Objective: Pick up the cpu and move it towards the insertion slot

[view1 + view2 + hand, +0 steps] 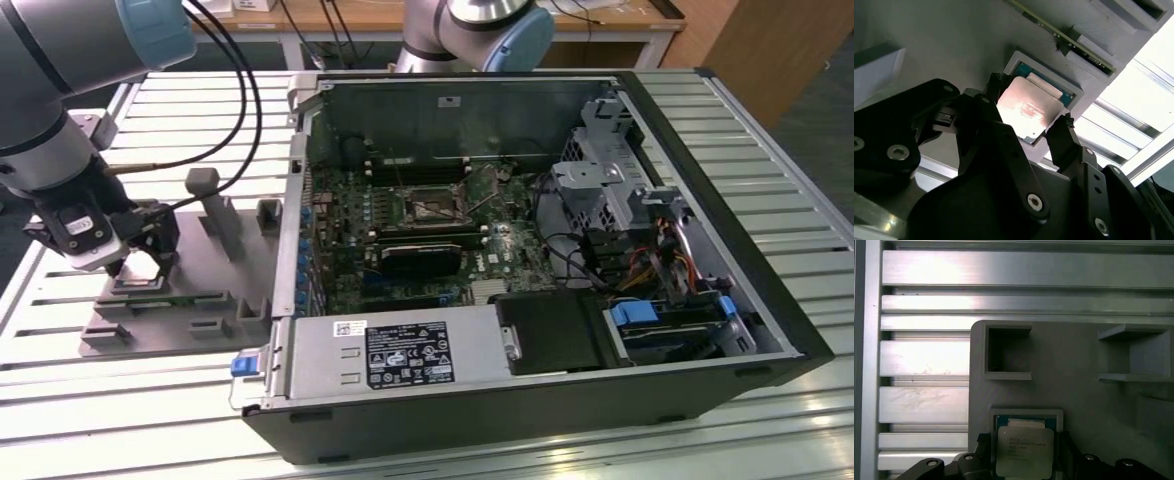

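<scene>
Tool (1030, 107) open around cpu (1024, 112) in gray fixture (1074, 360) pocket; socket (430, 205) sitting well apart inside open computer case (534, 420).

Grey arm (47, 150), blue joint caps (154, 35), black end effector (140, 263).

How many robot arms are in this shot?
2. The near arm is at the exterior view's left, over the gray fixture, its gripper open around the cpu. The far arm is behind the computer case.
</scene>
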`<action>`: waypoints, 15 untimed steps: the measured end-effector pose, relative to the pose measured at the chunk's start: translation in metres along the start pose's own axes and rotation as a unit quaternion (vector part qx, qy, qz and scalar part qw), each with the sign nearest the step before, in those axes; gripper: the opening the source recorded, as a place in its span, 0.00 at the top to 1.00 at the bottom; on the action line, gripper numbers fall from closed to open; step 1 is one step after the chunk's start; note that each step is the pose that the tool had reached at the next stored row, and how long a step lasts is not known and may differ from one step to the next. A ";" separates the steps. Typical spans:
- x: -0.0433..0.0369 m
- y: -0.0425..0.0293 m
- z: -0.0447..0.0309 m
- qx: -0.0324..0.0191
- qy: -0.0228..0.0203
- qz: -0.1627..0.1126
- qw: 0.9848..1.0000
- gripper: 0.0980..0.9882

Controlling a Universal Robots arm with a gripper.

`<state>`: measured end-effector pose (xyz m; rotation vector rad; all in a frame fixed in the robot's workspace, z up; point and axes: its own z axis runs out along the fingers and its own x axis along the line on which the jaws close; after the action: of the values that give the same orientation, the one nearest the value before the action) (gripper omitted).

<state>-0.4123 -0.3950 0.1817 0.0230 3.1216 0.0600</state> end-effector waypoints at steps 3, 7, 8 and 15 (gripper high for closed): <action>0.0000 0.0000 -0.0001 0.000 0.000 0.000 1.000 0.38; 0.0000 0.0000 -0.0001 0.000 0.000 0.000 1.000 0.38; 0.0001 -0.0002 -0.0002 0.000 0.000 0.000 1.000 0.38; 0.0004 -0.0007 -0.0002 0.000 0.000 0.000 1.000 0.38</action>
<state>-0.4127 -0.3957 0.1819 0.0230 3.1220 0.0590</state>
